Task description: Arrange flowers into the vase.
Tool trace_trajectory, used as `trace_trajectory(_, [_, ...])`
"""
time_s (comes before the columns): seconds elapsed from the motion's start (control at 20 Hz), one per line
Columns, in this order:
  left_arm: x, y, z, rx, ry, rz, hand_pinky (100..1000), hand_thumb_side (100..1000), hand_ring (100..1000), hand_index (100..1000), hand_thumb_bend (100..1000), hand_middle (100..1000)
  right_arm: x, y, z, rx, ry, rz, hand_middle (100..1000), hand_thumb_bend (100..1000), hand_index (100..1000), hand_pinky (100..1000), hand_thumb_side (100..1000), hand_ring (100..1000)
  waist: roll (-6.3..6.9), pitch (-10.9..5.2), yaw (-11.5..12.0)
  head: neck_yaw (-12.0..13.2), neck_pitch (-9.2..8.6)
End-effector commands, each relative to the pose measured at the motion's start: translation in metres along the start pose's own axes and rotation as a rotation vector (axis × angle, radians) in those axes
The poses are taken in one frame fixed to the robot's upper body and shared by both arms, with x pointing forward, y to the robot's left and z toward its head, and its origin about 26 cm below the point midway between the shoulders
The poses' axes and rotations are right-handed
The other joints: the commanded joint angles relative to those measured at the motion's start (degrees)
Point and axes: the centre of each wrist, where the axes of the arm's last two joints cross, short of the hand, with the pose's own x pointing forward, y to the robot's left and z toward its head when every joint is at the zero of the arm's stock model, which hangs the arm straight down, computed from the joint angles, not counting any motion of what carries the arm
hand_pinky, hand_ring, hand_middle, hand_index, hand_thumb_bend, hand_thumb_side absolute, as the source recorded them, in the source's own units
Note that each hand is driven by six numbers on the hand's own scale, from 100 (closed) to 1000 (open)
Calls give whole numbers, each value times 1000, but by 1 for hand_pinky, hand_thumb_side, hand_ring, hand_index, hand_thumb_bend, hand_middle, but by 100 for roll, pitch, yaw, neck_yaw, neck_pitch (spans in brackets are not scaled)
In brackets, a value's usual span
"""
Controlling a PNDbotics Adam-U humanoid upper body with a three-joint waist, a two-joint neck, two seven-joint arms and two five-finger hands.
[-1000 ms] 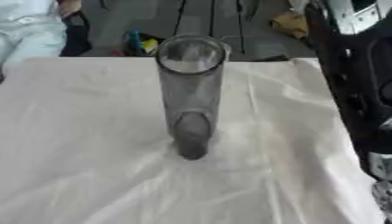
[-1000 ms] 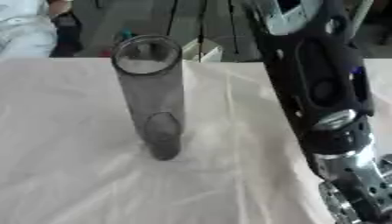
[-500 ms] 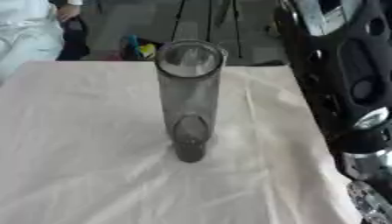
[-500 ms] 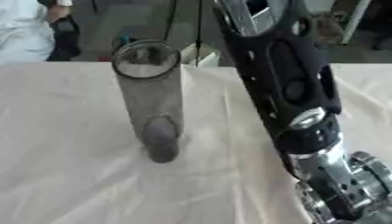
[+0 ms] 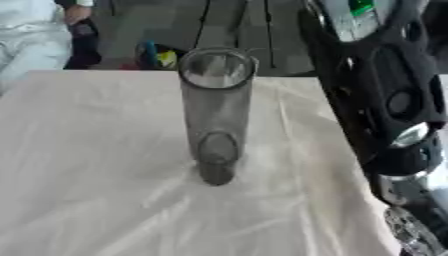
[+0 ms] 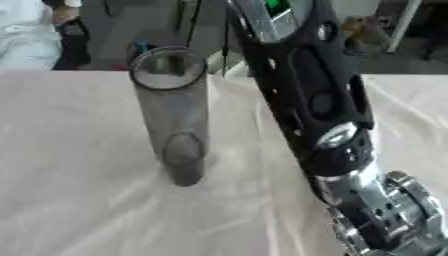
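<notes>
A tall grey see-through vase [image 5: 215, 115] stands upright on the white cloth [image 5: 87, 160], a little left of the middle, and its open mouth holds nothing. No flowers show in either view. My right arm [image 6: 315, 100], black with a silver wrist joint [image 6: 385, 215], runs from the top down to the lower right corner, just right of the vase and apart from it. Its hand is cut off by the top edge. My left arm and hand are out of sight.
The cloth is creased around the vase and reaches the table's far edge [image 5: 131, 71]. Behind that edge are dark stands, some coloured items [image 5: 156, 54] and a person in white [image 5: 35, 35] at the far left.
My right arm has moved a little toward the vase and now fills slightly more of the right side. The vase has stayed in place.
</notes>
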Motion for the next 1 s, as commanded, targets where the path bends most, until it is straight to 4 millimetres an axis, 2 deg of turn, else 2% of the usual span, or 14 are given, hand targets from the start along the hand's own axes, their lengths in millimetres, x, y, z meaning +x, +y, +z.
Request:
trace_trajectory(0.05, [6,2,-7,-2,-32,-4,634,1000,776,865,100,777,6,1,-3,0,-2,-9,100,100,100,100,659,100,-58,-192,21,7,1])
trace_trajectory(0.75, [6,1,-9,9,-39,3,633,1000,776,864,100,777,-4,4,5,18,48,16,100,100,100,100,665,100,-115,-88,70,60,-4])
trace_trajectory(1.0, [6,1,-10,11,-42,2,633,1000,776,864,100,776,-8,-22,-4,17,57,17,100,100,100,100,667,100,-151,-57,71,80,-25])
